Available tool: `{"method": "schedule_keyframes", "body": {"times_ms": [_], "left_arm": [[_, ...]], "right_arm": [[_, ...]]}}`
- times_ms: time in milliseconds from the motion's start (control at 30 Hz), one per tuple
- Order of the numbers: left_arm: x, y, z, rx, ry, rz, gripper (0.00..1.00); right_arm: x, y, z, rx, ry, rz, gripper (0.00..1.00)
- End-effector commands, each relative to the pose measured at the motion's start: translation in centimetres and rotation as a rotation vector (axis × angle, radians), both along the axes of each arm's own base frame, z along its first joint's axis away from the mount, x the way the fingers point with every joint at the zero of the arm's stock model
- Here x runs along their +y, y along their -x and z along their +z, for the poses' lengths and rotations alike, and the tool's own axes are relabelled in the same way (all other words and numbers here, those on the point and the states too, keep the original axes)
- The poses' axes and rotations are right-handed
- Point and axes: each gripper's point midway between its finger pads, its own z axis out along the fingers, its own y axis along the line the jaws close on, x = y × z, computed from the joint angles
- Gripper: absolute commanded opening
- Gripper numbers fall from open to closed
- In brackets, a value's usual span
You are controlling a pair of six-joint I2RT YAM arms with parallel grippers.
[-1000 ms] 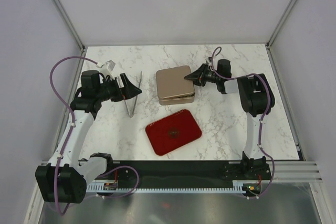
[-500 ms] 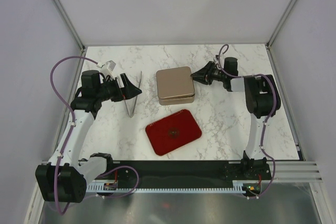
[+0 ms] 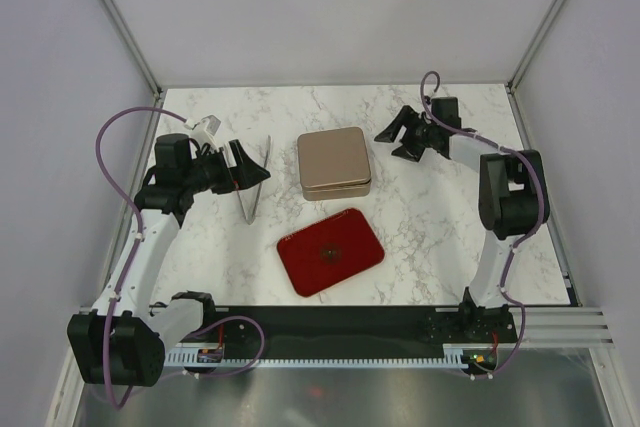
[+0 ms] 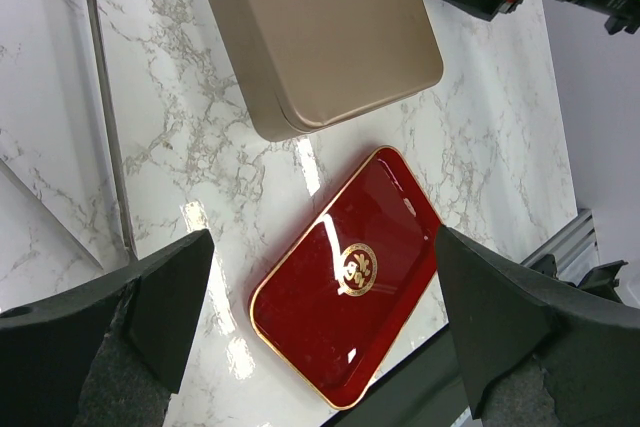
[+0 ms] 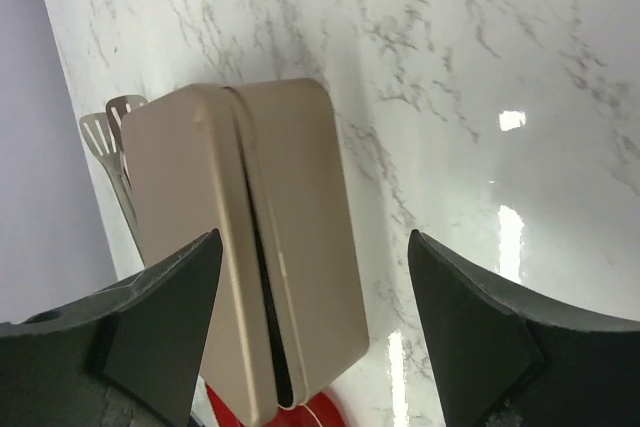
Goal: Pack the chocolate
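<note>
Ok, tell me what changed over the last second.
The right gripper pulled back to the right, away from the edge of the gold tin, and opened its jaws; it holds nothing. The tin, the red tray, the tongs and the open left gripper stayed put.

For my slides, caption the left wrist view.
Open left gripper faces a lidded gold tin and red tray on the marble table.

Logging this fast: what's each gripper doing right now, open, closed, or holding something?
Left gripper: open, holding nothing.
Right gripper: open, holding nothing, not touching the gold tin.
</note>
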Motion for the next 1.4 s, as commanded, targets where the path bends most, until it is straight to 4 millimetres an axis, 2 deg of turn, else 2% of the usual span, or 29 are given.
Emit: {"method": "schedule_keyframes", "body": {"times_ms": [0, 33, 200, 300, 333, 467, 500, 600, 633, 667, 733, 767, 833, 867, 900, 933, 1000, 1133, 1267, 1300, 1367], "left_arm": [[0.2, -0.5, 1.7, -0.070, -0.025, -0.022, 1.00], [0.2, -0.6, 1.8, -0.072, -0.023, -0.023, 1.00], [-0.2, -1.6, 1.4, -0.022, 0.004, -0.026, 0.96], [-0.8, -2.3, 1.6, 0.009, 0.033, -0.026, 0.91], [-0.9, -3.1, 1.7, 0.022, 0.035, -0.013, 0.88], [-3.1, -4.7, 2.0, 0.031, 0.008, -0.029, 0.81], [-3.4, -5.2, 1.9, 0.039, 0.005, -0.029, 0.71], [-3.8, -7.1, 1.9, 0.057, 0.003, -0.007, 0.47], [-4.0, -7.8, 2.4, 0.044, 0.003, -0.004, 0.42], [-4.1, -8.5, 1.5, 0.064, -0.010, 0.000, 0.39], [-4.5, -9.4, 1.4, 0.062, -0.024, -0.001, 0.31], [-4.6, -10.0, 0.4, 0.084, -0.036, 0.005, 0.29], [-4.8, -10.7, -0.4, 0.098, -0.046, 0.007, 0.22], [-4.9, -11.4, -1.3, 0.117, -0.054, 0.012, 0.09], [-4.8, -11.6, -2.1, 0.131, -0.060, 0.016, 0.02], [-4.8, -12.1, -2.3, 0.134, -0.066, 0.025, 0.02], [-4.8, -13.0, -4.3, 0.174, -0.089, 0.046, 0.02], [-5.0, -14.8, -6.1, 0.201, -0.108, 0.078, 0.02], [-6.4, -16.2, -7.7, 0.217, -0.125, 0.063, 0.02], [-6.8, -16.6, -7.6, 0.212, -0.121, 0.057, 0.02], [-7.4, -16.8, -9.0, 0.241, -0.124, 0.052, 0.02]], "right_arm": [[0.5, -0.4, 3.6, -0.099, 0.148, 0.037, 0.84], [0.8, -0.7, 4.5, -0.119, 0.162, 0.042, 0.83], [0.7, -0.4, 6.1, -0.149, 0.229, 0.020, 0.83], [0.3, -0.2, 6.9, -0.163, 0.252, 0.022, 0.83], [0.3, -0.2, 7.4, -0.177, 0.261, 0.029, 0.83], [0.2, 0.1, 8.6, -0.202, 0.267, 0.033, 0.83], [0.3, 0.2, 8.7, -0.205, 0.270, 0.035, 0.83], [0.6, 0.3, 8.7, -0.206, 0.268, 0.040, 0.83], [0.8, 0.4, 8.6, -0.204, 0.271, 0.043, 0.83], [1.1, 0.5, 8.5, -0.203, 0.273, 0.049, 0.83], [1.3, 0.6, 8.3, -0.207, 0.288, 0.056, 0.83], [1.3, 0.6, 8.4, -0.211, 0.293, 0.057, 0.83], [1.5, 0.7, 8.3, -0.219, 0.303, 0.066, 0.83], [1.8, 0.7, 8.1, -0.218, 0.312, 0.071, 0.83], [1.8, 0.7, 8.1, -0.218, 0.311, 0.072, 0.83], [2.0, 0.7, 7.6, -0.210, 0.308, 0.076, 0.83], [2.7, 0.7, 7.4, -0.208, 0.289, 0.099, 0.83], [4.5, 1.1, 6.3, -0.202, 0.270, 0.161, 0.83], [4.5, 1.3, 5.6, -0.192, 0.273, 0.160, 0.83], [4.4, 1.3, 5.4, -0.188, 0.276, 0.159, 0.83], [4.6, 1.5, 5.4, -0.193, 0.270, 0.163, 0.83]]}}
